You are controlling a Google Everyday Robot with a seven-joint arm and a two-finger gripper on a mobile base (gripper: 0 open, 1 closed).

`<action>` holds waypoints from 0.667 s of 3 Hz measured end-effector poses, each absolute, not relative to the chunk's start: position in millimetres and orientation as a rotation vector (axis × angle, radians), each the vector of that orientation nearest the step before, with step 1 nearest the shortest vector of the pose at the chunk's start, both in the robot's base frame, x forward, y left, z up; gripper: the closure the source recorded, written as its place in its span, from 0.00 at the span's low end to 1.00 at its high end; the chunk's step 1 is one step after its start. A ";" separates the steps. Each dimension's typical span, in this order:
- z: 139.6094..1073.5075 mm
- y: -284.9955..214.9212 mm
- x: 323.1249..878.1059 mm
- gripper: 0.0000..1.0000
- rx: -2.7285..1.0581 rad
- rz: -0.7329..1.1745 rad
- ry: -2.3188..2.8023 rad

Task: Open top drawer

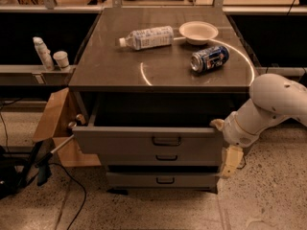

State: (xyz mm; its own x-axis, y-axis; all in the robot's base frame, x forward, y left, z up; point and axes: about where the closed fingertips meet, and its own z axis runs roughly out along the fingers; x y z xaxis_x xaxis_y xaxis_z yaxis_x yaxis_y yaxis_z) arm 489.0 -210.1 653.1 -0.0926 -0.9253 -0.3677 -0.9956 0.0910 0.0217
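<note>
Evidently the gripper is sitting at the right end of the top drawer, whose long front is stretching leftward; the gripper is wide open.

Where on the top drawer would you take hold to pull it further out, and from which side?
The small dark loop handle at the centre of the top drawer front: it stands proud of a flat face, so come straight from the front. The tool sits at the front's right end in the camera view, by the upper corner, an off-centre pull that might skew the drawer.
</note>
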 end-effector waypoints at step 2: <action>652.0 -225.6 467.6 0.00 -1.885 0.436 2.156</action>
State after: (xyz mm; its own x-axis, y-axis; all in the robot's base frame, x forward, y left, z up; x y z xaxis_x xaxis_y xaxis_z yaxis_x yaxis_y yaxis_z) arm 467.6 -225.6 652.0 -0.1361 -0.9178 -0.3730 -0.9906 0.1211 0.0635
